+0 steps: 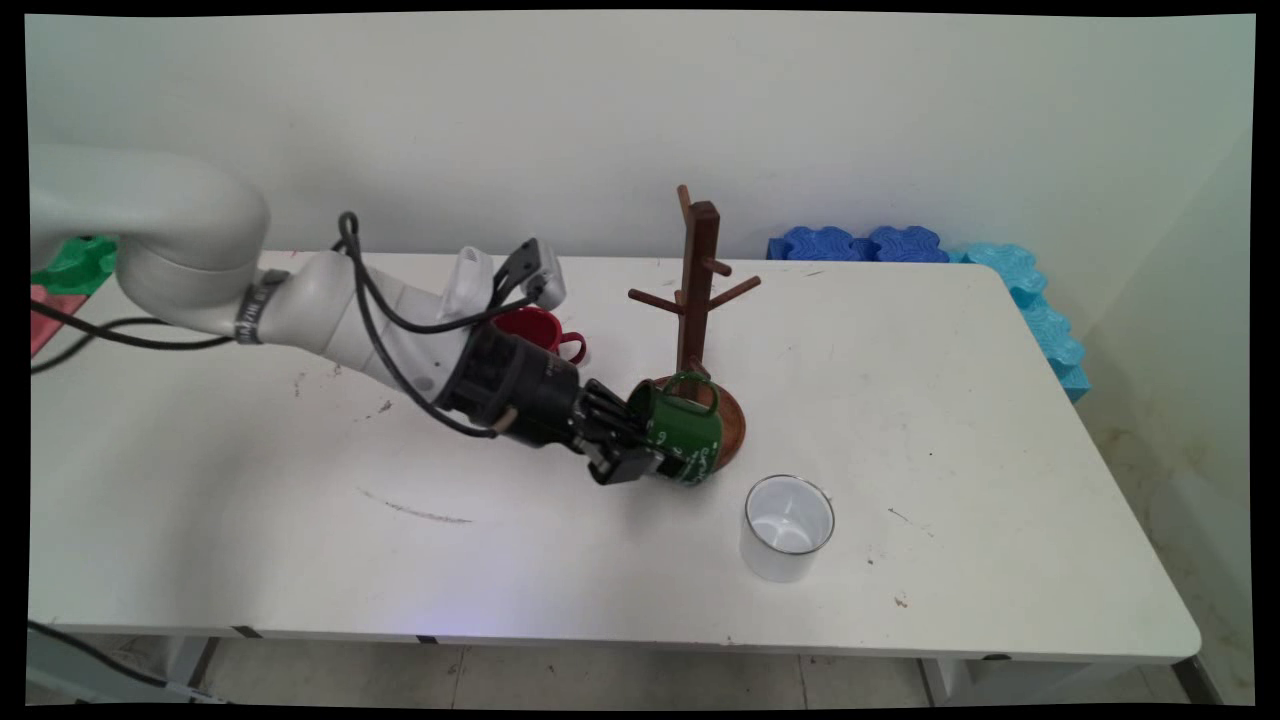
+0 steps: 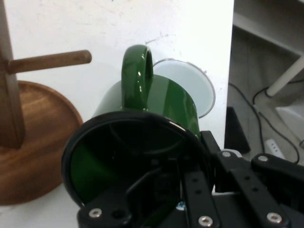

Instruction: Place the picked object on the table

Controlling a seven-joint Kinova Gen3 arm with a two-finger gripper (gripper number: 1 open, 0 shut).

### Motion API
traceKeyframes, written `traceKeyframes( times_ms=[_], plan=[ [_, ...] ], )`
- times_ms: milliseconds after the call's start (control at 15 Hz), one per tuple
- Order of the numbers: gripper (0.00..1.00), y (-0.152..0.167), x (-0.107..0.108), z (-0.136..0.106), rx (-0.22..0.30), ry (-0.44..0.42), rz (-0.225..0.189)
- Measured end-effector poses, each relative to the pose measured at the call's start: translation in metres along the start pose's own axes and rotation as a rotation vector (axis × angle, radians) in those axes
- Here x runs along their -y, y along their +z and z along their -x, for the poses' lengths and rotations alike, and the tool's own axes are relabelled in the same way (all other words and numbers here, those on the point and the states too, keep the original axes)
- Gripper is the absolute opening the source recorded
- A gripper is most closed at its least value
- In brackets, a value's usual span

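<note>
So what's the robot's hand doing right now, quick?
Gripper: shut on the green mug, one finger inside its rim, holding it tipped on its side by the wooden mug tree.

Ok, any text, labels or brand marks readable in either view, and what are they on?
Green mug, held by the gripper: white markings on its side, too small and blurred to read.
Dark band on the arm's wrist: faint pale lettering, too small to read.
Red mug, white mug, mug tree: no text to be seen.
Hand view: no text anywhere.
</note>
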Motion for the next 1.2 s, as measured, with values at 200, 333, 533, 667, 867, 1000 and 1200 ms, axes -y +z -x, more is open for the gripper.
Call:
traceKeyframes(
  times_ms=[200, 333, 533, 667, 867, 1000, 1200],
  plan=[
    [0.0, -0.013, -0.001, -0.001, 0.036, 0.041, -0.019],
    [0.0, -0.021, 0.001, -0.002, 0.06, 0.064, -0.031],
    [0.0, -0.032, 0.003, -0.001, 0.101, 0.106, -0.046],
    [0.0, -0.038, 0.006, -0.001, 0.129, 0.137, -0.052],
    [0.0, -0.047, 0.012, 0.0, 0.19, 0.201, -0.066],
    [0.0, -0.052, 0.017, 0.001, 0.234, 0.248, -0.074],
    [0.0, -0.055, 0.023, 0.003, 0.284, 0.304, -0.082]
  ],
)
